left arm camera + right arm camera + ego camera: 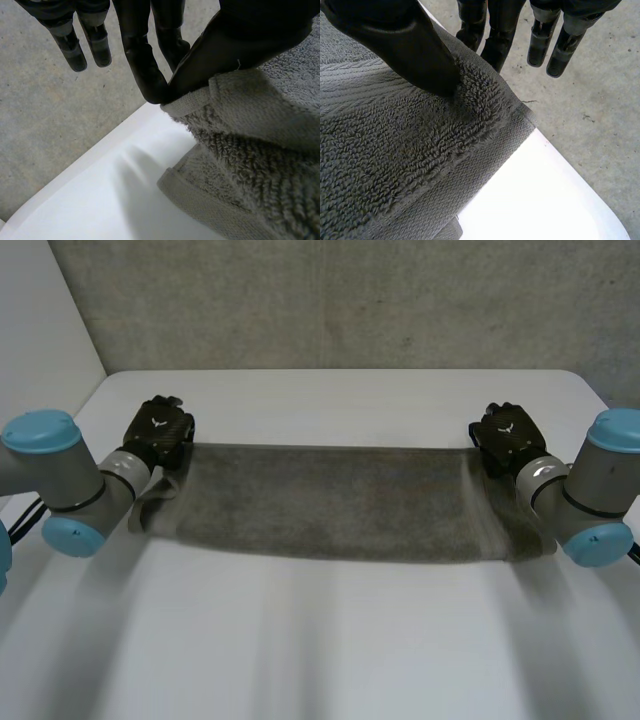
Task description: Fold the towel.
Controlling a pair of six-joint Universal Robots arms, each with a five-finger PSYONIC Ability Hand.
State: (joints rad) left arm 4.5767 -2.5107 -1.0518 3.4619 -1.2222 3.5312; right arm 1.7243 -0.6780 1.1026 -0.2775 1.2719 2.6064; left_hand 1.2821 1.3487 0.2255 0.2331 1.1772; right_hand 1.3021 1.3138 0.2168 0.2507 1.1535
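The grey towel (330,505) is stretched over the white table (350,640). The left hand (157,432) and the right hand (507,437) each pinch one corner. A weak pinch could slip, and that corner would drop back onto the table.

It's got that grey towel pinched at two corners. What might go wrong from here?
1. The left hand pinches only the thin hem of the towel, so that corner may slip free.
2. The right hand grips deeper into the pile; uneven holds could leave the fold crooked.
3. The towel sags doubled under the left hand and might bunch on the table.
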